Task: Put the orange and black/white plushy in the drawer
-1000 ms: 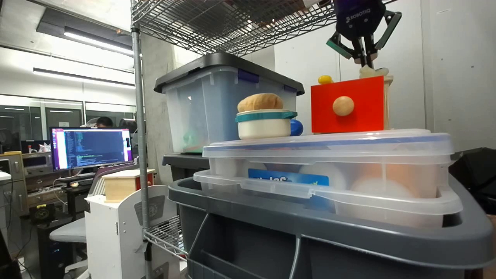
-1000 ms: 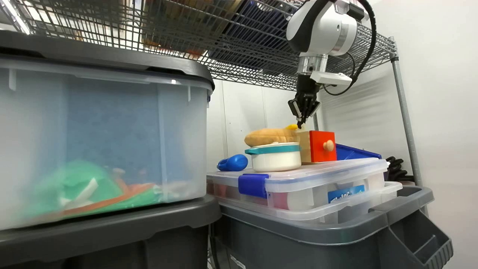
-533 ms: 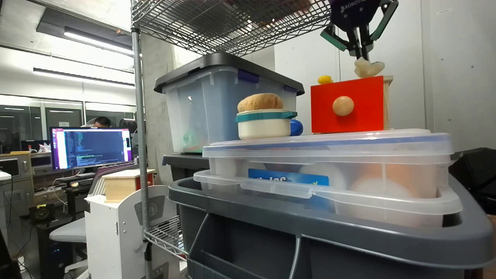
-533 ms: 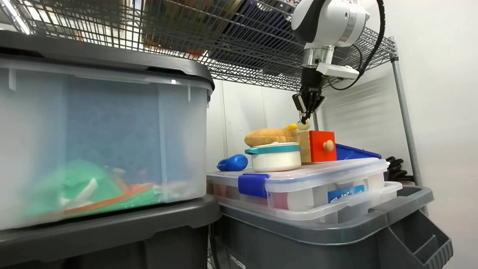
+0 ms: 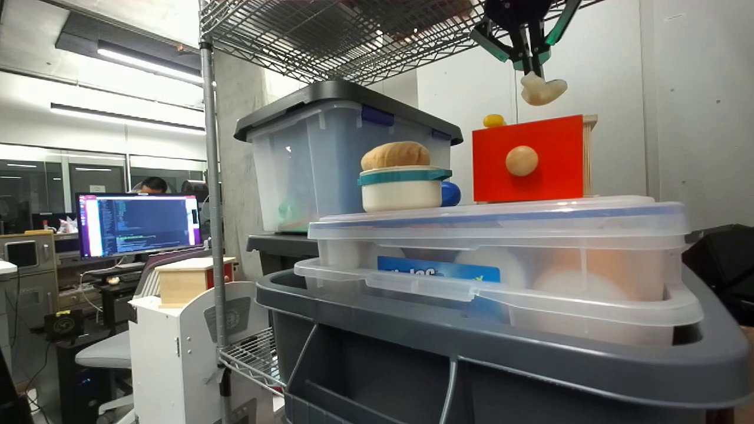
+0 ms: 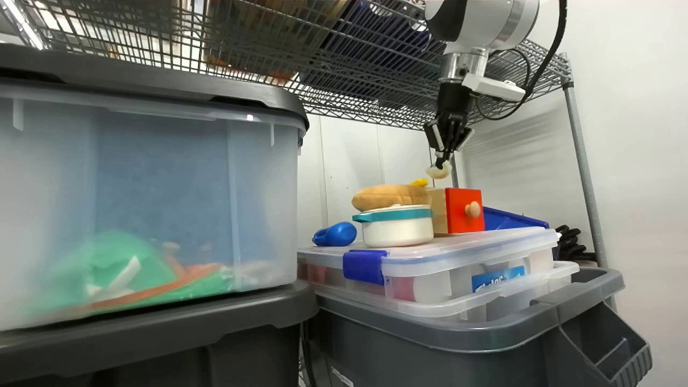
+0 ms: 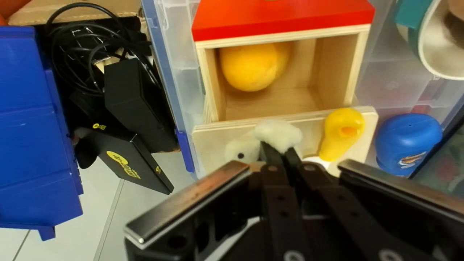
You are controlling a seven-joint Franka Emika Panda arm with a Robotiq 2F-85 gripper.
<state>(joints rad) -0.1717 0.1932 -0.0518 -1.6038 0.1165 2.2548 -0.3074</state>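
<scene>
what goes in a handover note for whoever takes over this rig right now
Gripper: shut on the lobed, fluffy off-white plush toy, held in the air.
Boxy red-fronted wooden drawer: open.
Done: round yellow-orange ball, material unclear, likely the task's orange, lies inside the drawer.
Left: plush toy not in yet; probably move it over the opening, lower and release.
</scene>
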